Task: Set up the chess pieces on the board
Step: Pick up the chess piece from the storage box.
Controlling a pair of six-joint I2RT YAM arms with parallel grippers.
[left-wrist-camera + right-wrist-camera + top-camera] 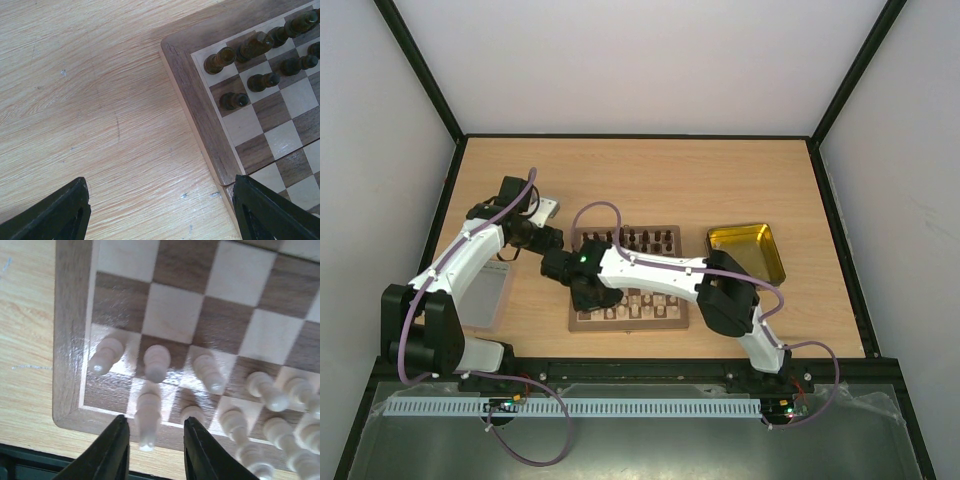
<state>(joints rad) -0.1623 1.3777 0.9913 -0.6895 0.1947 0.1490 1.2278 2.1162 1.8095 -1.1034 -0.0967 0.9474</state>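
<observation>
Straddling a cream piece [148, 412], right gripper [155, 419] slightly parted, left gripper [161, 180] spread wide, empty

One board [650, 326], one yellow tray [745, 250], one grey lid [488, 295], two arms: left arm [465, 262], right arm [660, 270]. Eight dark pieces [264, 81] show up close; perhaps eleven cream pieces [156, 362], the blurred ones hard to separate

Light wood-grain table [650, 180]. Board [200, 115] flat on it, directly under right pincer [154, 450]; board corner just right of left pincer [160, 215]. Yellow tray [745, 255] on table, well right of right pincer. Grey translucent lid [492, 295] on table, near left pincer, on its near-left side.
</observation>
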